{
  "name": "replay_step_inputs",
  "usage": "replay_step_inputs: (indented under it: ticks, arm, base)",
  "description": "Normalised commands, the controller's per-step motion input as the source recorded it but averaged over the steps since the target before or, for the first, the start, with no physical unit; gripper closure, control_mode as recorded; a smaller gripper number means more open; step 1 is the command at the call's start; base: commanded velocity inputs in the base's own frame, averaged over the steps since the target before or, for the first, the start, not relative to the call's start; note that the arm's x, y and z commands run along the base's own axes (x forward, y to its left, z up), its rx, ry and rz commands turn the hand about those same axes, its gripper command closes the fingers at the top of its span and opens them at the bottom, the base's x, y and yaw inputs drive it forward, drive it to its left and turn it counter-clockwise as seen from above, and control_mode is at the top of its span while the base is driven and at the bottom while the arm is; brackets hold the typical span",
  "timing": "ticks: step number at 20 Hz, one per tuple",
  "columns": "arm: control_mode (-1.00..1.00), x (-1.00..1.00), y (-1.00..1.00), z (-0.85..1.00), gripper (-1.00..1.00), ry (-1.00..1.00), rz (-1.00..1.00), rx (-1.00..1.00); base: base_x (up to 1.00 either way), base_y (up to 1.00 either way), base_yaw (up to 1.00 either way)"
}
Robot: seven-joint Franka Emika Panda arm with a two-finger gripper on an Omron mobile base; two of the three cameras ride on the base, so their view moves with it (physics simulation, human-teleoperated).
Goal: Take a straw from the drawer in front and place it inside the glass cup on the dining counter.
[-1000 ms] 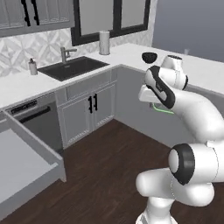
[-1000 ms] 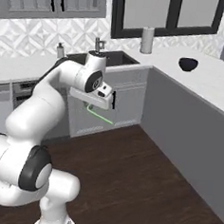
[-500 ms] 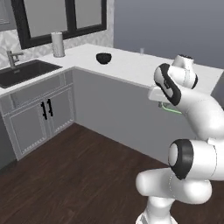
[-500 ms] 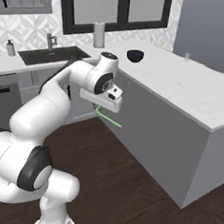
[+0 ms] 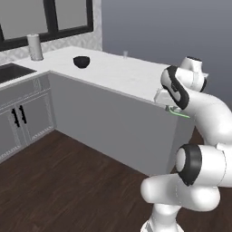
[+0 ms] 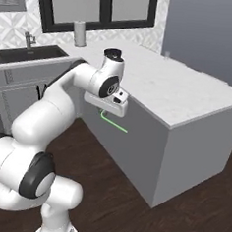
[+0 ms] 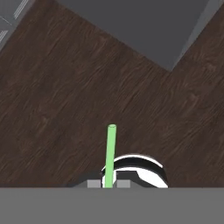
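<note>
Our fingers (image 6: 111, 110) clamp the straw (image 6: 114, 123); we should lift above the surface (image 6: 188, 94); carry toward the cup (image 6: 166, 55) at 1 o'clock.

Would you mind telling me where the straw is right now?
The straw is held in the gripper, sticking out below the hand in front of the dining counter's grey side, above the wooden floor.
</note>
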Motion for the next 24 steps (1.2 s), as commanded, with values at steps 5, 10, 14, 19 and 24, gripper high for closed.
replay_step_inputs:
  ticks: [5, 10, 14, 19, 24]
  arm:
    - [1.0, 0.0, 0.0, 0.0, 1.0, 0.0, 0.0, 0.0]
    - [1.0, 0.0, 0.0, 0.0, 1.0, 0.0, 0.0, 0.0]
    - [1.0, 0.0, 0.0, 0.0, 1.0, 0.0, 0.0, 0.0]
    - [1.0, 0.0, 0.0, 0.0, 1.0, 0.0, 0.0, 0.0]
    - [1.0, 0.0, 0.0, 0.0, 1.0, 0.0, 0.0, 0.0]
  base:
    - [0.27, -1.0, 0.15]
    - [0.48, -1.0, 0.29]
    - [0.48, -1.0, 0.35]
    - [0.06, -1.0, 0.35]
    - [0.14, -1.0, 0.3]
